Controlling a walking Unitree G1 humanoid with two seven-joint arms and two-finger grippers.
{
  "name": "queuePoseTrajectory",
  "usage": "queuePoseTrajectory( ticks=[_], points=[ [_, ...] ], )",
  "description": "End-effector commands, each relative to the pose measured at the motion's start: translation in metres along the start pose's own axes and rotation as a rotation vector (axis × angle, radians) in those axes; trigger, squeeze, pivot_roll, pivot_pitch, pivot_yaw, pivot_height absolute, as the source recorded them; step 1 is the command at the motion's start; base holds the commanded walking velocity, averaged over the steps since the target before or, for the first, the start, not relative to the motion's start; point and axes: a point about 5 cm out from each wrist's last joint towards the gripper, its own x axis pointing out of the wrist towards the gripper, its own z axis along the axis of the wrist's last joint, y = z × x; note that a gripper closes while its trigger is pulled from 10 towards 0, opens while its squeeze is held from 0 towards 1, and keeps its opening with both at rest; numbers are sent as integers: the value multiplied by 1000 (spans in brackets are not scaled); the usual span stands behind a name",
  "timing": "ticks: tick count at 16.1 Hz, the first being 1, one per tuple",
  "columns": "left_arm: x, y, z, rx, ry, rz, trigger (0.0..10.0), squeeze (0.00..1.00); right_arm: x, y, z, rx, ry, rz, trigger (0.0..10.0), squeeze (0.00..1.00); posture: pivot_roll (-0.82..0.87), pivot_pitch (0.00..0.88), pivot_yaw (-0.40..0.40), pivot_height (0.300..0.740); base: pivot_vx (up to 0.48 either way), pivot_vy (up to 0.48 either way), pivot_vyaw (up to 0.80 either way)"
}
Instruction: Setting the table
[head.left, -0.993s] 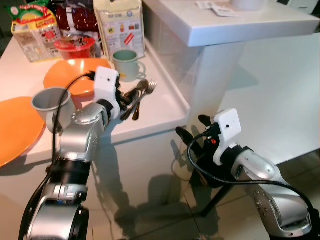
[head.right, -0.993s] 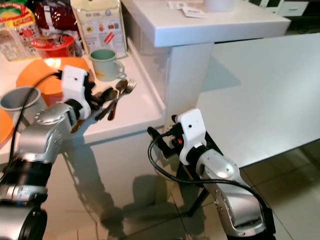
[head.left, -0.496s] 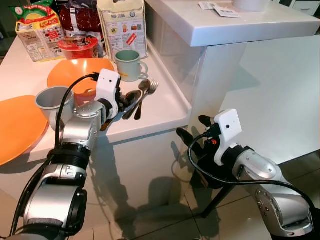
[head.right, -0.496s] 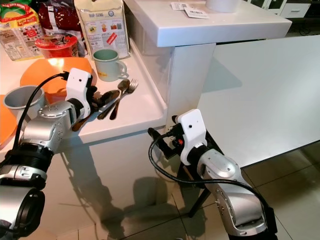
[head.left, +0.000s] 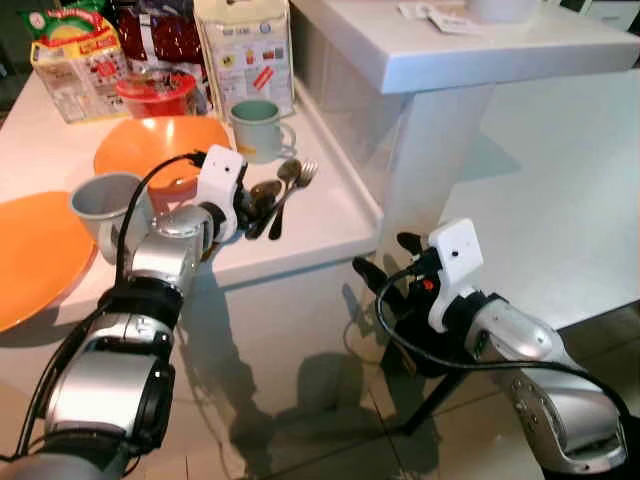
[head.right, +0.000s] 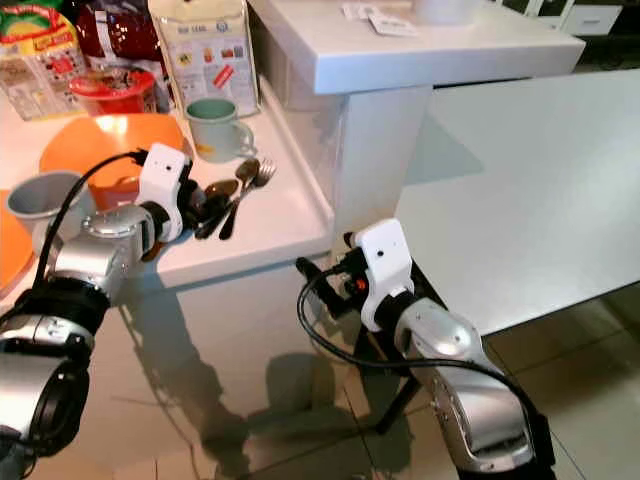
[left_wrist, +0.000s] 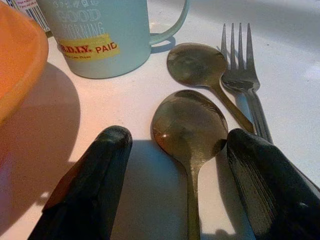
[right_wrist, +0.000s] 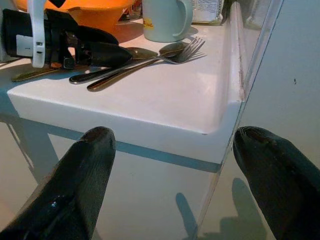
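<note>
Fingers (left_wrist: 95, 175) of the left hand (left_wrist: 180, 185) are straddling the nearer spoon (left_wrist: 189, 130), open; closing squarely on its neck should avoid nudging the fork (left_wrist: 242, 75) near the bench (head.left: 320, 225) edge.

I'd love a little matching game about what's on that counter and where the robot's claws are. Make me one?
Things:
1. left claw
2. right claw
3. pale green mug
4. grey cup

Places:
A. between the two orange plates
B. open around the nearer spoon bowl
C. in front of the food packets, just beyond the fork
D. open, below the counter edge

Pairs: 1-B, 2-D, 3-C, 4-A
</note>
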Motion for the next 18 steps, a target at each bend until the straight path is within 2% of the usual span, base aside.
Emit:
queuePoseTrajectory(
  ticks=[1, 3, 5, 6, 7, 13, 18],
  points=[
    [1, 1, -2, 23, 29, 3, 10000, 0, 1, 3, 7, -17, -14, 21, 10000, 0, -64, 0, -24, 740, 0, 0, 0],
    [1, 3, -2, -10, 35, -3, 10000, 0, 1, 3, 8, -21, -10, 28, 10000, 0, -67, 0, -23, 740, 0, 0, 0],
    [2, 2, -7, -27, 81, -48, 9882, 0, 1, 4, 7, -26, -3, 39, 10000, 0, -67, 0, -24, 740, 0, 0, 0],
    [2, 1, -8, -33, 96, -61, 4078, 0, 1, 4, 7, -27, 0, 43, 10000, 0, -67, 0, -24, 740, 0, 0, 0],
    [2, 0, -10, -44, 117, -72, 0, 0, 1, 5, 7, -29, 3, 47, 10000, 0, -67, 0, -24, 740, 0, 0, 0],
    [1, 1, -18, -57, 225, -95, 0, 0, 2, 5, 6, -41, 18, 58, 10000, 0, -66, 0, -25, 740, 0, 0, 0],
    [0, 3, -21, -55, 254, -91, 0, 0, 2, 6, 5, -44, 22, 60, 10000, 0, -67, 0, -24, 740, 0, 0, 0]
  ],
)
